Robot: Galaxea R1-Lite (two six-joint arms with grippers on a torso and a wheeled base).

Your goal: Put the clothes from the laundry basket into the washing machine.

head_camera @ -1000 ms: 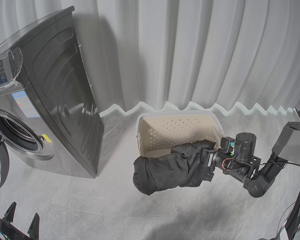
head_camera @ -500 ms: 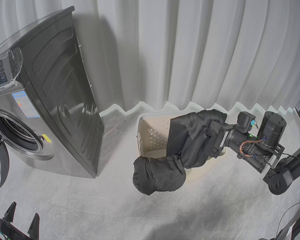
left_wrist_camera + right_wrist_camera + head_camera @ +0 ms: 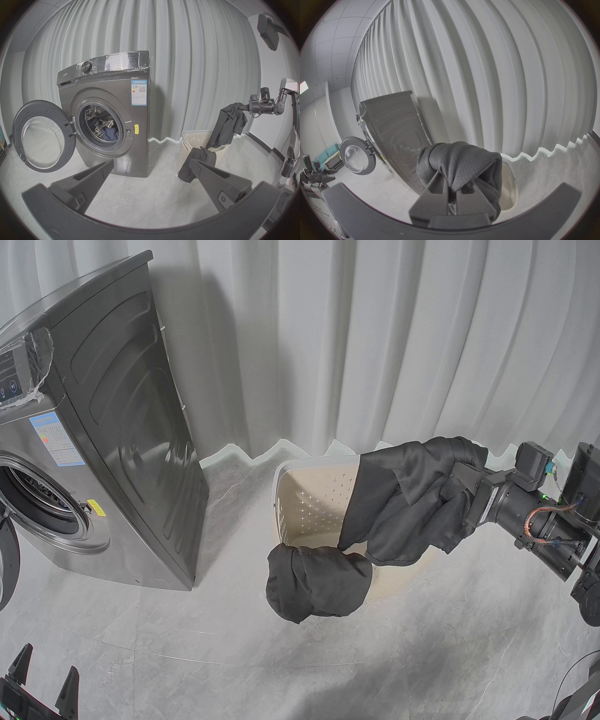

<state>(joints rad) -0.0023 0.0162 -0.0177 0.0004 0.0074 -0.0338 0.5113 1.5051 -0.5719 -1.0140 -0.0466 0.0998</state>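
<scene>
Grey marbled floor tiles (image 3: 206,640) are spreading across the lower frame and white pleated curtains (image 3: 375,334) are hanging across the top, while the grey washing machine (image 3: 112,427) is standing at the left with its door (image 3: 42,137) hanging open. Dark charcoal cloth (image 3: 406,502), crumpled, is dangling at centre right from the right gripper (image 3: 453,184), which is clamping a bunched fold, with the lower end drooping over the near rim of the cream perforated laundry basket (image 3: 306,502). At lower left the left gripper (image 3: 47,665) is hovering with fingers spread, grasping nothing.
</scene>
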